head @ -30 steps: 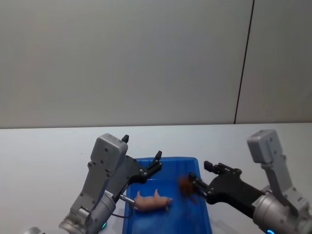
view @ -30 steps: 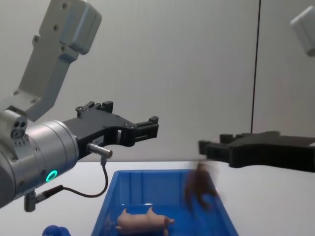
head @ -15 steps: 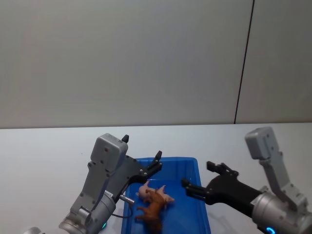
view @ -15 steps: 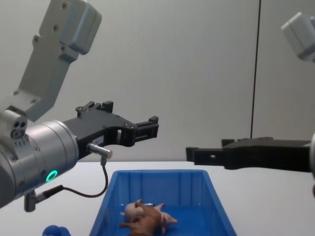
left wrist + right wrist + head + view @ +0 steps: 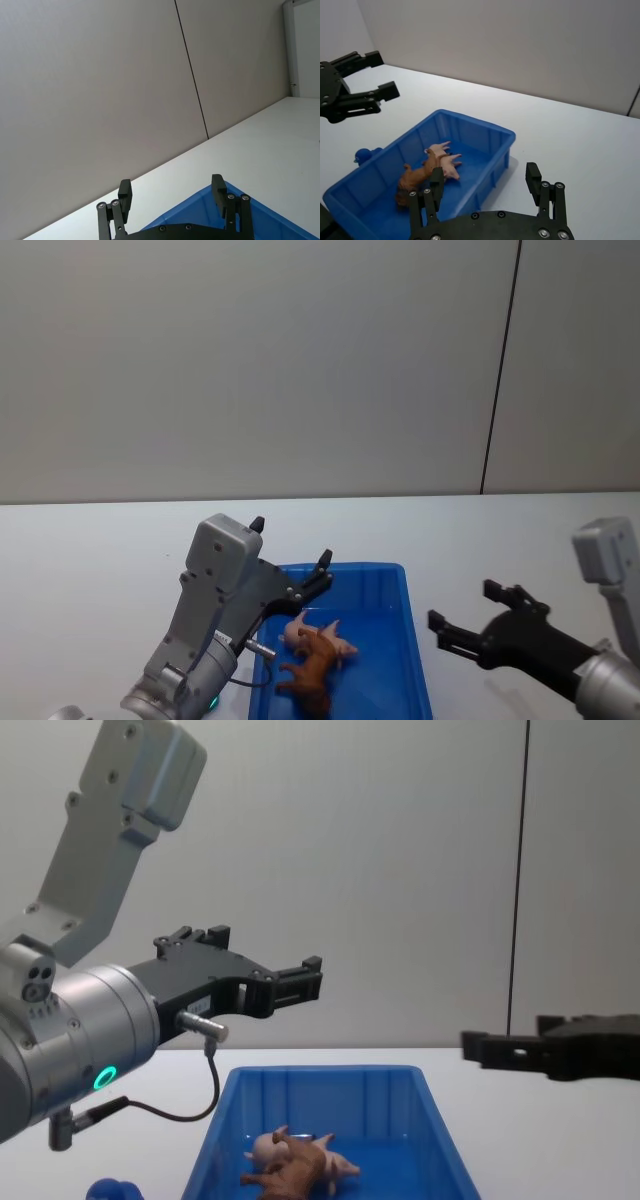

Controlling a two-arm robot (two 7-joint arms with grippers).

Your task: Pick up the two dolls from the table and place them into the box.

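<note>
The blue box (image 5: 345, 568) stands on the white table (image 5: 90, 550) between my arms. Both dolls lie inside it, touching: the pink pig (image 5: 297, 628) (image 5: 264, 1146) (image 5: 446, 161) and the brown lion (image 5: 308, 672) (image 5: 292, 1175) (image 5: 413, 177), which lies partly over the pig. My left gripper (image 5: 291, 541) (image 5: 268, 948) (image 5: 171, 185) hangs open and empty above the box's left rim. Off to the box's right, my right gripper (image 5: 462, 605) (image 5: 505, 1035) (image 5: 485, 172) hovers open and empty over the table.
A small blue object (image 5: 108, 1188) (image 5: 362, 154) sits on the table just left of the box. A grey wall with a dark vertical seam (image 5: 500, 370) stands behind. Bare tabletop stretches to both sides and beyond the box.
The lion dropped out of my right gripper into the box and came to rest against the pig. The right gripper then drew back to the right, away from the box. The left arm stayed still.
</note>
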